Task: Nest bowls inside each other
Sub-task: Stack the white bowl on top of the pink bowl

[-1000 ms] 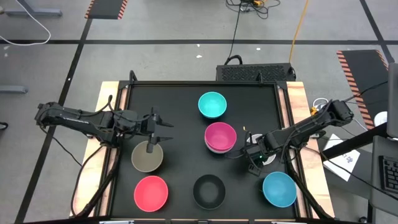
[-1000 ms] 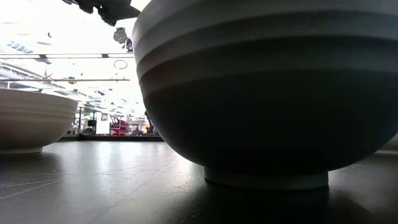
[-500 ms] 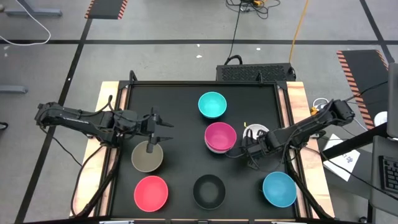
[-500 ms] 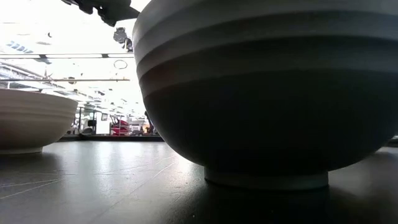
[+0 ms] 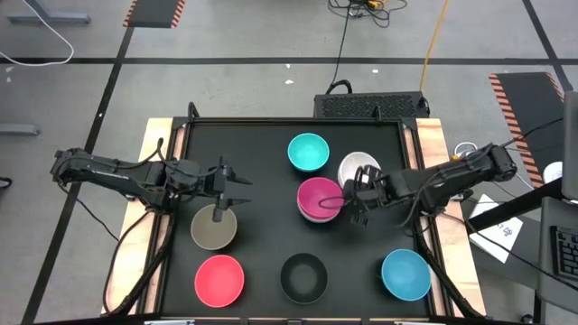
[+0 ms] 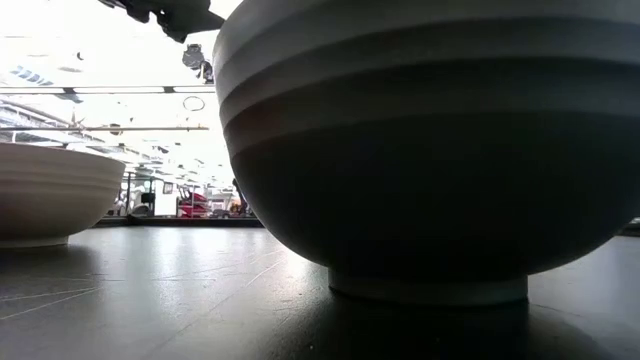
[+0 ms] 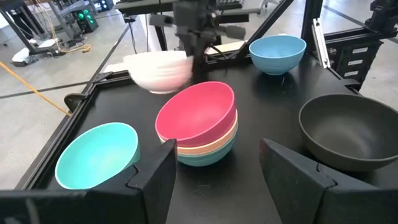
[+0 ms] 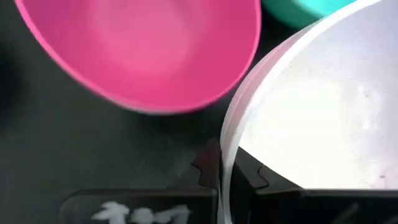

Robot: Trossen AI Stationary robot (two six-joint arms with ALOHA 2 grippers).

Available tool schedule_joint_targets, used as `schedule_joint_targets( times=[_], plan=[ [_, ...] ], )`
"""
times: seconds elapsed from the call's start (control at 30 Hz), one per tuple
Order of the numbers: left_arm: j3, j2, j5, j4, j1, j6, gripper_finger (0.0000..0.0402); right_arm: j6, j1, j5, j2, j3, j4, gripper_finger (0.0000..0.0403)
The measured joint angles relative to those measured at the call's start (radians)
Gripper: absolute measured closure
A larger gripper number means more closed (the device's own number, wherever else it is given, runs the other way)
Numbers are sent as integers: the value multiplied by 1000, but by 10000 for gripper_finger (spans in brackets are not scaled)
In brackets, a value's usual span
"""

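My right gripper is shut on a white bowl, held in the air just right of the magenta bowl. In the left wrist view the magenta bowl tops a stack with a salmon-orange and a turquoise bowl under it. My left gripper is open and empty above the far rim of the olive-grey bowl. A single turquoise bowl stands far of the stack. Pink-red, black and blue bowls stand along the near edge. My right gripper holds the white bowl by its rim, one finger inside the bowl and one outside. The fingers come slanting down from the table's right side. The bowl is lifted clear of the table, roughly upright, mouth up.
The black table top has wooden strips at its left and right edges. In the low view the black bowl fills most of the picture. Bare table lies at the far left and between the olive-grey bowl and the stack.
My right gripper has carried the white bowl from the table's right side toward the far edge and leftward, up beside the magenta stack. The bowl is lifted clear.
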Motion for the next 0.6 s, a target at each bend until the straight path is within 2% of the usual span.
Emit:
schedule_joint_targets(
  times=[0.17, 0.27, 0.43, 0.6],
  plan=[
    [0, 0, 0, -1, 0, 0, 172, -118, -53, -40, 0, 135, -42, 403],
    [0, 0, 0, -6, 1, 0, 172, -166, -78, -166, 0, 214, -46, 403],
    [0, 0, -4, -22, 1, 4, 172, -193, -84, -281, 14, 310, -69, 403],
    [0, 0, -9, -24, 1, 14, 172, -207, -95, -297, 55, 335, -92, 403]
  ],
)
